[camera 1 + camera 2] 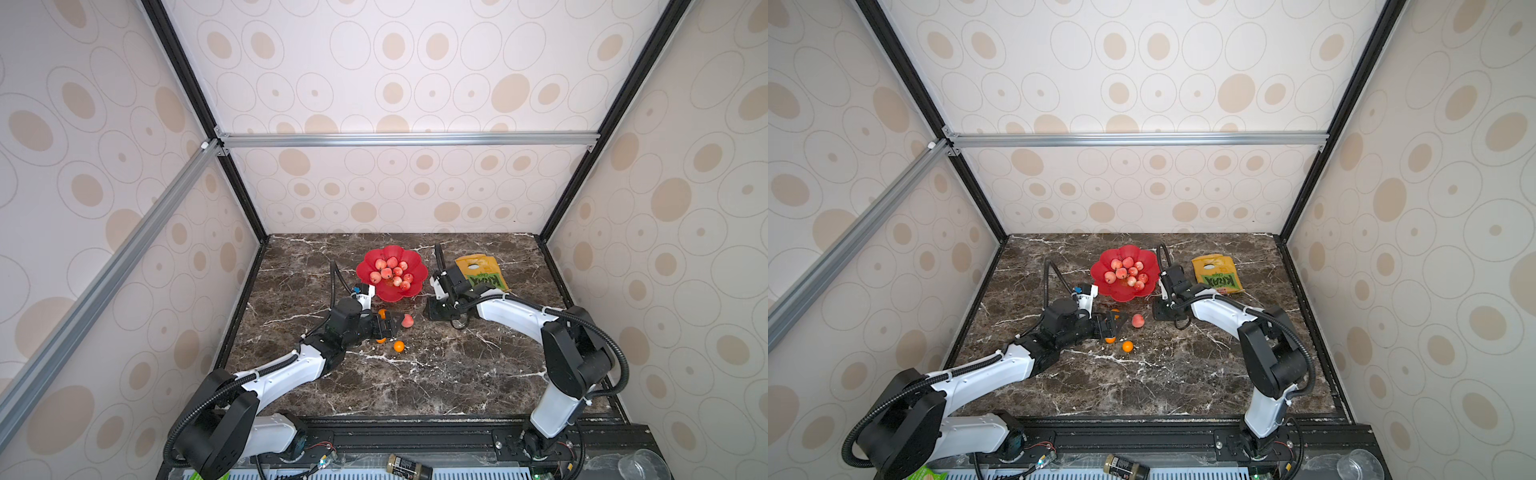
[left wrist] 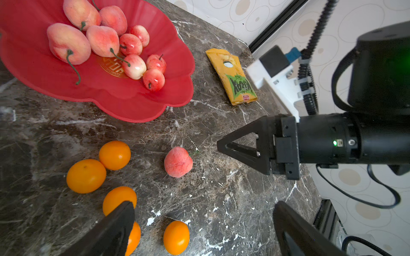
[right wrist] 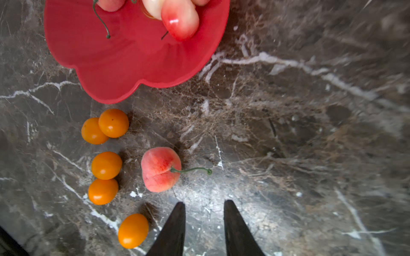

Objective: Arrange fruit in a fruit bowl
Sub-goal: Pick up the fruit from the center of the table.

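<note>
In both top views the red fruit bowl stands at the back middle of the marble table. Several pink-red fruit lie in it around its gold centre mark. One pink-red fruit lies loose on the table in front of the bowl. Beside it lie several orange fruit. My left gripper hangs wide open over the orange ones, holding nothing. My right gripper is narrowly open and empty, its tips close to the loose pink fruit, not touching it.
A yellow-green snack bag lies right of the bowl, behind the right arm. Patterned walls with black posts close in the table on three sides. A dark bottle and a clear glass sit off the front edge.
</note>
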{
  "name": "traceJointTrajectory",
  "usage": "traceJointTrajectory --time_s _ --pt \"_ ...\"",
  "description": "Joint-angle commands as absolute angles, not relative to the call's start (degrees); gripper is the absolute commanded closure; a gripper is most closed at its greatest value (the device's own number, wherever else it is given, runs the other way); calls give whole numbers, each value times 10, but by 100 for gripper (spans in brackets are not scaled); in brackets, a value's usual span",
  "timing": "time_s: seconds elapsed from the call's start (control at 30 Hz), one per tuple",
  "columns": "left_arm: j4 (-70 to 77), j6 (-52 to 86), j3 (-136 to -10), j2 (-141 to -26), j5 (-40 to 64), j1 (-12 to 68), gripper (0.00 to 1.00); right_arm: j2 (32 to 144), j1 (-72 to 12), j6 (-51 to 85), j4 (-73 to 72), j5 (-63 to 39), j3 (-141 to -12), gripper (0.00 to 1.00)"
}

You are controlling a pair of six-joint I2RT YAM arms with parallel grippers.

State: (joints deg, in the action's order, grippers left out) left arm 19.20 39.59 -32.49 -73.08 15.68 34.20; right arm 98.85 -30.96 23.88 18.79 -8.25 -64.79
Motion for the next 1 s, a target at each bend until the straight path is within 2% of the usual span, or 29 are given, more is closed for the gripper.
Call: traceJointTrajectory --time_s 0.0,0.17,0.33,0.57,0.63,0.73,0.97 --pt "201 392 -350 -730 145 345 2 952 -306 92 135 -43 -620 70" --pt "203 394 -355 -733 141 344 2 919 -306 -46 68 -43 -584 67" --pt "212 398 -353 -735 154 331 2 897 -306 -203 -6 -93 -535 62" --pt "232 408 -346 -742 180 307 2 949 -303 -410 132 -215 -596 64" --pt "236 410 -344 -743 186 302 2 974 -298 -427 162 -236 -623 64" --pt "237 410 -342 -743 190 296 2 1010 -293 -446 198 -247 -656 57" --pt "236 409 -342 -742 197 283 2 1059 -281 -479 230 -241 -691 57"
